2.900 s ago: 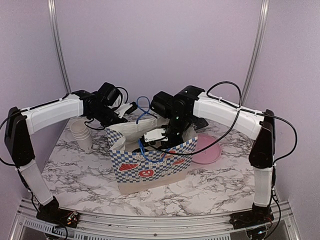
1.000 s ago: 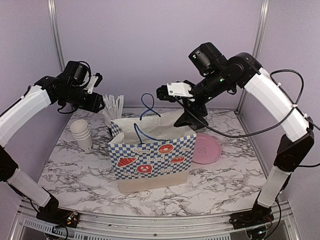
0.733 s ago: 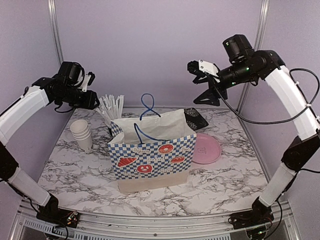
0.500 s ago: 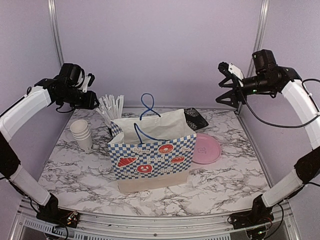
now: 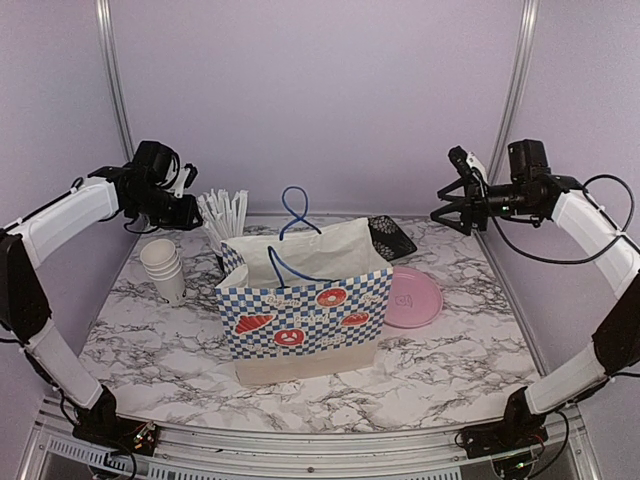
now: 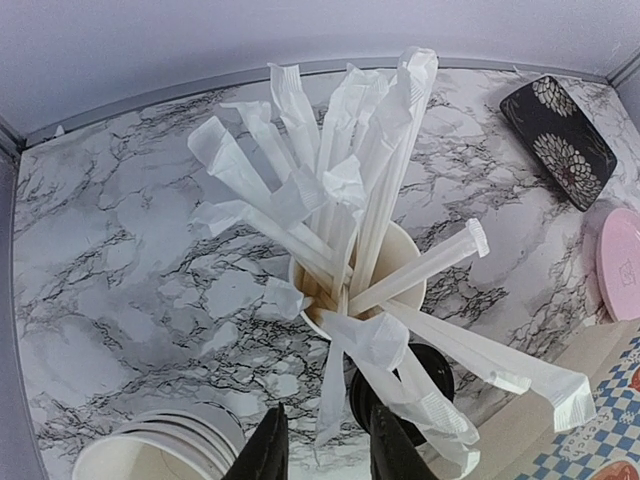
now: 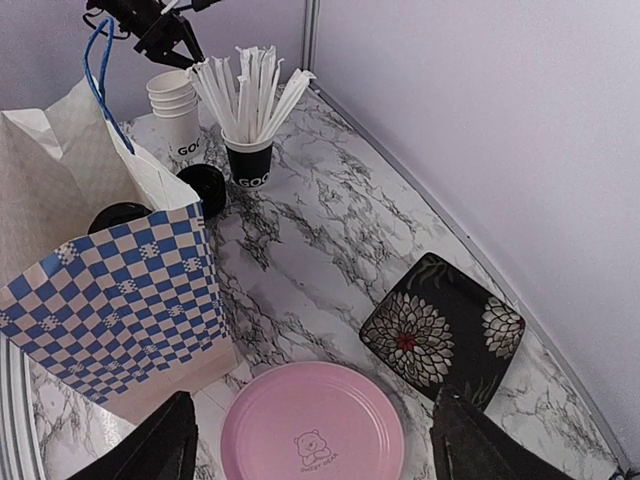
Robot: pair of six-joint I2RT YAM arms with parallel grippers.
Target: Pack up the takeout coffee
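Left tool (image 6: 320,420) hangs up in the air with its 2 fingers drawn in to a narrow gap and the wrapped end of a straw between them. It looks down at a slant on the black paper cup stuffed with white wrapped straws (image 7: 250,160). Near that cup, further left, is the nested stack of plain white paper cups (image 5: 165,268).

Right tool (image 5: 445,188) is way over on the other side, also raised, jaws spread wide and empty. It looks down on the round pink plastic plate (image 7: 315,430) and the square black dish with a flower pattern (image 7: 440,330).

Mid white marble table (image 5: 160,350) stands the blue-and-white checkered paper bag with blue cord handles (image 5: 305,325), upright and open.

As for the takeout coffee, only black lids show. The first lidded cup (image 7: 118,216) sits inside the bag. The second lidded cup (image 7: 205,186) stands on the table just outside the bag's corner, right beside the straw cup. Can't tell if they touch.
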